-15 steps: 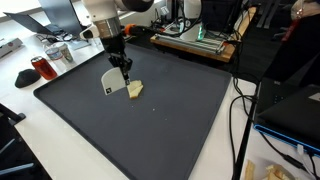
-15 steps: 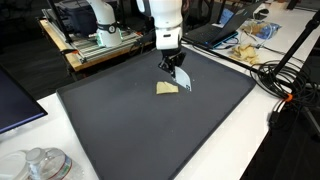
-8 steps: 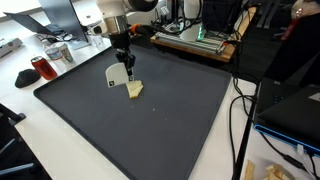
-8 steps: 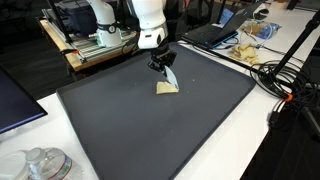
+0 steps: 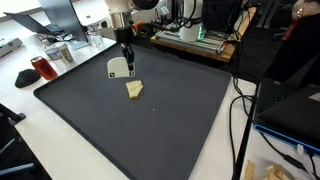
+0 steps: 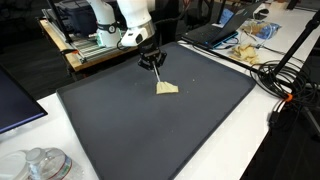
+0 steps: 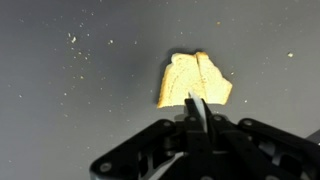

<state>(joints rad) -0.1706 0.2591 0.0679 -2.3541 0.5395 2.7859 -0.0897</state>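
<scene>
Gripping a white card [image 5: 117, 69], the end effector [image 5: 128, 66] hovers near a yellow scrap [image 5: 134, 89] on the black mat [image 5: 150, 130].

Bare mat [image 6: 150, 135] all round bread [image 6: 167, 88] (cables [image 6: 283, 85] beyond edge).

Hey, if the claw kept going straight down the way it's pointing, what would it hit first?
Probably the dark mat, just beside the bread piece; the white flat thing in the claw would touch first. Depth is unclear.
</scene>
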